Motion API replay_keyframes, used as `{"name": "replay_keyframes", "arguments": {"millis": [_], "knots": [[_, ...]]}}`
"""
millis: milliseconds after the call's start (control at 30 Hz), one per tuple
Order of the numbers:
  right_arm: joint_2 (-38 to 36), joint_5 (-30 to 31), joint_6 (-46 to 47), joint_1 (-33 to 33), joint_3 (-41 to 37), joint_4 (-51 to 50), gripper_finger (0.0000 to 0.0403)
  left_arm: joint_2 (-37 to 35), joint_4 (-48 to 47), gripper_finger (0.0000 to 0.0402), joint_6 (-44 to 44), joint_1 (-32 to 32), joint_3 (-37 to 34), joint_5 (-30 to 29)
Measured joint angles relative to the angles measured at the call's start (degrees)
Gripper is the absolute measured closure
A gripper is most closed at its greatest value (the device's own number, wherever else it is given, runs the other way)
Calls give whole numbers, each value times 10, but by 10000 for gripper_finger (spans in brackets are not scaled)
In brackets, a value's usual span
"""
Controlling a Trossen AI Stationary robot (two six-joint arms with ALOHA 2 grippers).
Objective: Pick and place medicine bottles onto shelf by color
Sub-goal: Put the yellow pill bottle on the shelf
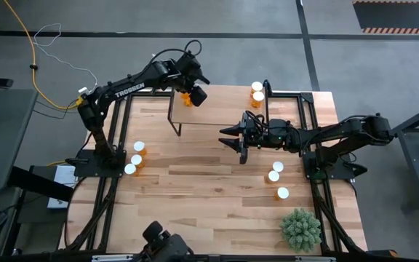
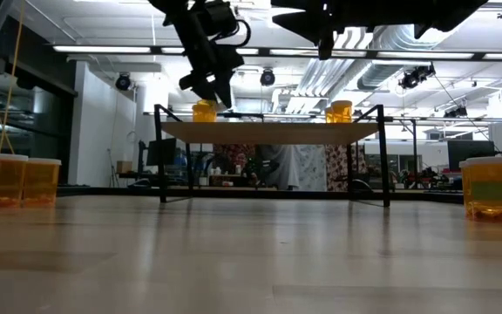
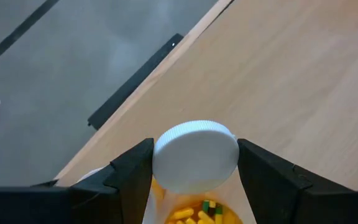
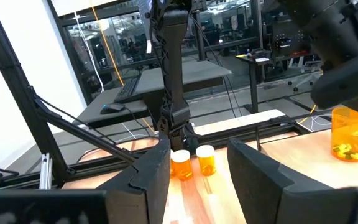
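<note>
My left gripper (image 1: 193, 96) is over the far left corner of the shelf (image 1: 220, 116), shut on an orange medicine bottle (image 3: 196, 155) with a white cap. In the low view this bottle (image 2: 204, 111) is at the shelf top (image 2: 268, 131); whether it rests there, I cannot tell. Two more bottles (image 1: 257, 91) stand at the shelf's far right end. My right gripper (image 1: 236, 140) hovers level in front of the shelf's near edge, toward its right, open and holding nothing. Three bottles (image 1: 135, 159) stand on the table at the left and three (image 1: 276, 177) at the right. My left gripper pinches the bottle between its two fingers (image 3: 132, 171), at the top of the bottle beside the white cap (image 3: 196, 154). It comes from above, slanting down toward the right and the near side. The orange body with yellow pills (image 3: 197, 211) hangs below the fingers.
A green spiky plant (image 1: 300, 228) stands at the table's near right corner. The shelf's thin black legs (image 2: 161, 157) stand on the tabletop. Bare wood (image 1: 209, 182) lies between the two bottle groups, on the near side of the shelf.
</note>
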Motion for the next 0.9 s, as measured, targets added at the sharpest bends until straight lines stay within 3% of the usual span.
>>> {"name": "replay_keyframes", "arguments": {"millis": [900], "knots": [[0, 0, 0, 0, 0, 5, 251, -21, -9, 195, -1, -14, -3, 14]]}}
